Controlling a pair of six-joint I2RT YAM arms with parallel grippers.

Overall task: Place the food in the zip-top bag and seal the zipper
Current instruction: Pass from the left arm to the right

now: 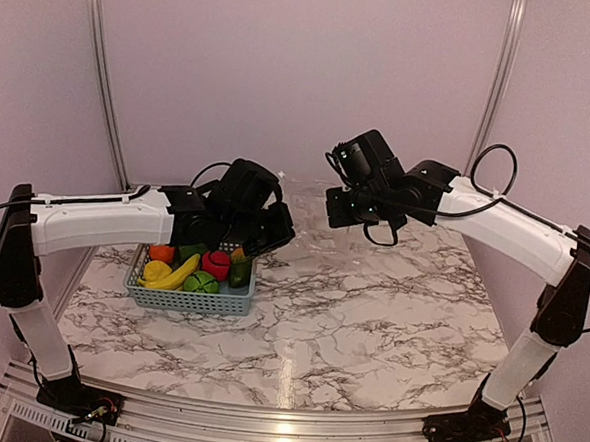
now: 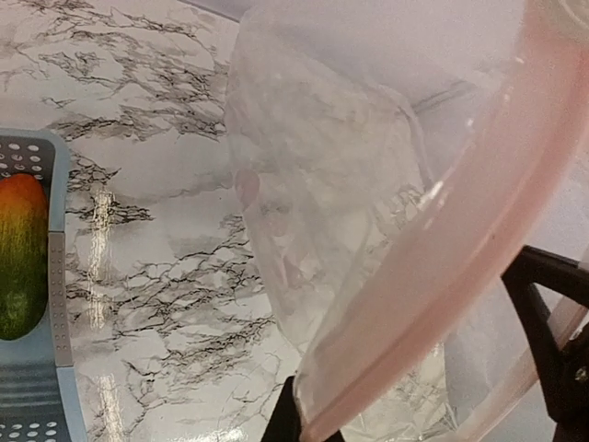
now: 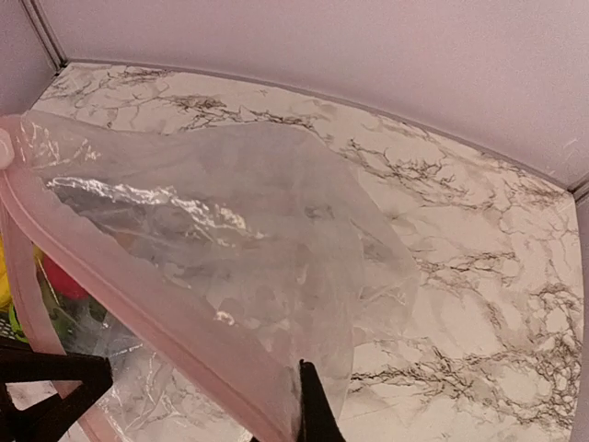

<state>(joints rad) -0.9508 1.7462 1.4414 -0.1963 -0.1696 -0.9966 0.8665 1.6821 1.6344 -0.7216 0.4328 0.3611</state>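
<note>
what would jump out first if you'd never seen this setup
A grey-blue basket of bright toy food stands at the left side of the marble table. Behind and right of it, the left gripper and the right gripper hold a clear zip-top bag between them. Its pink zipper sweeps across both wrist views.

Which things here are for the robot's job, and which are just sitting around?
For the job: toy food, zip-top bag, its pink zipper.
Just there: grey-blue basket holding the food, marble table.
</note>
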